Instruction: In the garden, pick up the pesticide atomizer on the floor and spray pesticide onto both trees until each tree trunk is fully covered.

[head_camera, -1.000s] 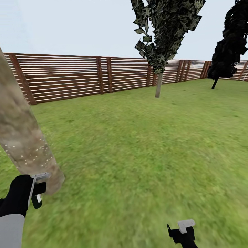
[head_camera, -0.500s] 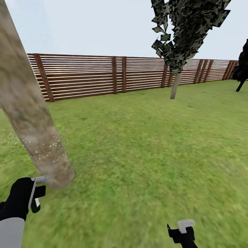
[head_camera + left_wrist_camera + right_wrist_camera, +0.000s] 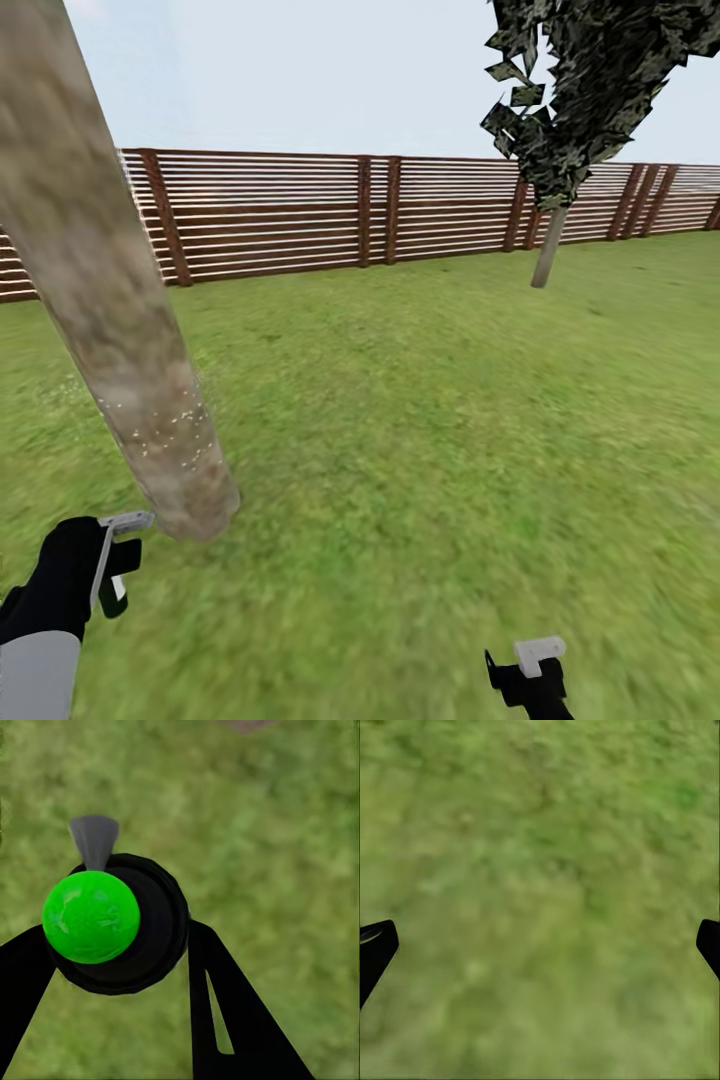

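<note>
While the lawn and slat fence take up most of the head view, the mottled grey-brown trunk leans up close at left, pale specks near its base. A second tree stands by the fence. The left tool sits low beside the trunk, clamped on the atomizer, green cap, black body, grey nozzle. The right tool hangs low, spread wide over grass. No readable labels.

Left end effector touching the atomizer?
Touching. Left wrist view: both fingers of the left end effector press the black, green-capped atomizer between them.

light: bright, even daylight | shadows: faint | grass: soft, blurred
</note>
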